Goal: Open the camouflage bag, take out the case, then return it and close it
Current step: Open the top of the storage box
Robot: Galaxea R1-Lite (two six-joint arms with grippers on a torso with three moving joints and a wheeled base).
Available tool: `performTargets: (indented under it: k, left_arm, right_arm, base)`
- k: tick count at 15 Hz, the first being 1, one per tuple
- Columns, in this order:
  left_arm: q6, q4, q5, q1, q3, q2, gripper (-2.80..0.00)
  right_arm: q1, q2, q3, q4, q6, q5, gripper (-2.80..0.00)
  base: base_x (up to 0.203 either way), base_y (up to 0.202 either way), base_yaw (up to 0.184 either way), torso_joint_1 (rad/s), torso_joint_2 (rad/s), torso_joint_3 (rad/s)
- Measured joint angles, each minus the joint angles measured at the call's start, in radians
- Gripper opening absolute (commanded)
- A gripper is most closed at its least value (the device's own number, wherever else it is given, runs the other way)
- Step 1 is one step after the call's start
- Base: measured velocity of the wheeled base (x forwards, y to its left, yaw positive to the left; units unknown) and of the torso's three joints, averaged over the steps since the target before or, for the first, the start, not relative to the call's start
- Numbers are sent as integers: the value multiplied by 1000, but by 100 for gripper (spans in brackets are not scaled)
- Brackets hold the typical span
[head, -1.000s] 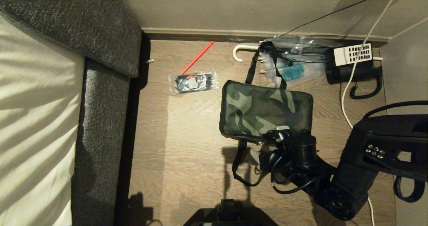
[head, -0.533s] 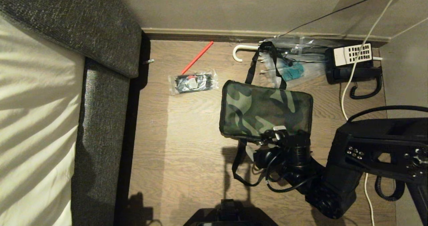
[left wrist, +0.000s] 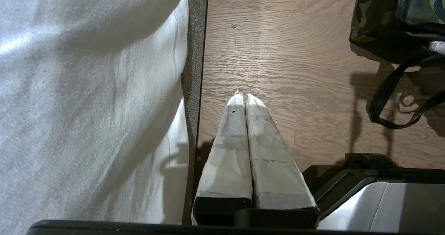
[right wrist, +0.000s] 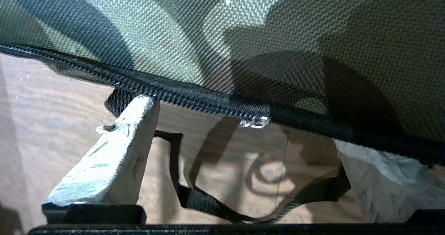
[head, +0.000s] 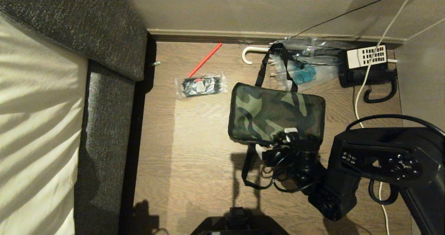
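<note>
I'm over wood-grain plank floor [head: 194, 151], dim warm light. Beige wall [head: 243, 9] w/ baseboard [head: 208, 36] along far edge. Grey fabric bed frame [head: 104, 123] on left, pale sheet [head: 34, 123] striped w/ light bands.

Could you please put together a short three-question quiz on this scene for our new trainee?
1. True or false: the camouflage bag lies zipped shut on the floor.
2. Which gripper is at the bag's zipper: A left, B right?
3. Fill in: the right gripper has its fingers ____.

Key: 1 true; 2 B, the left gripper is shut beside the bed; 3 open, either side of the slider.
</note>
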Motion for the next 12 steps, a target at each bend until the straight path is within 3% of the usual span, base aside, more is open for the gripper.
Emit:
performTargets:
  k: [5,6,12]
  left_arm:
    - [0,0,0,0,0,0,-280]
    - [0,0,0,0,0,0,-280]
    - [0,0,-1,0,0,0,-280]
  right_arm:
    - [-4,41,-13,-58,4,-4,0]
    - [-4,47,-14,-59,4,-4,-280]
    - [-5,74,-36,-59,-7,-5,-280]
  base:
    - [0,0,0,0,0,0]
    - [0,0,0,0,0,0]
    - [0,0,0,0,0,0]
